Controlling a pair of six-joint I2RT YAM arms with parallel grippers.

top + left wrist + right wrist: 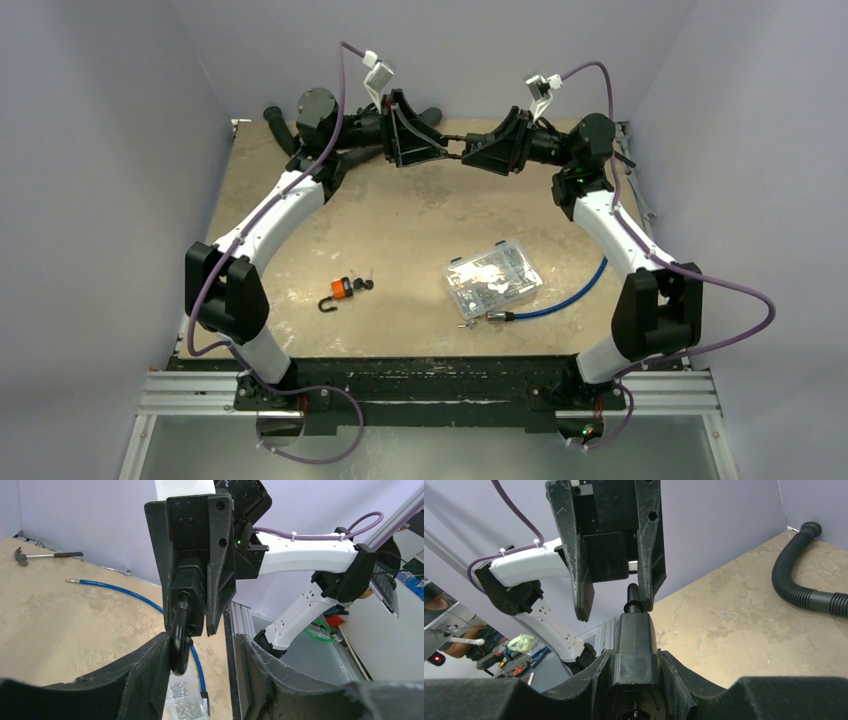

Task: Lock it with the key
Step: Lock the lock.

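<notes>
Right fingers (676,685) clamp padlock (636,640); left fingers (649,545) straddle its shackle (632,596), half-open

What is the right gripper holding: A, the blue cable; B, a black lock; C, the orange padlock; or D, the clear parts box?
B: the right gripper is clamped on the black lock, while the orange padlock, blue cable and clear parts box all lie on the table.
</notes>
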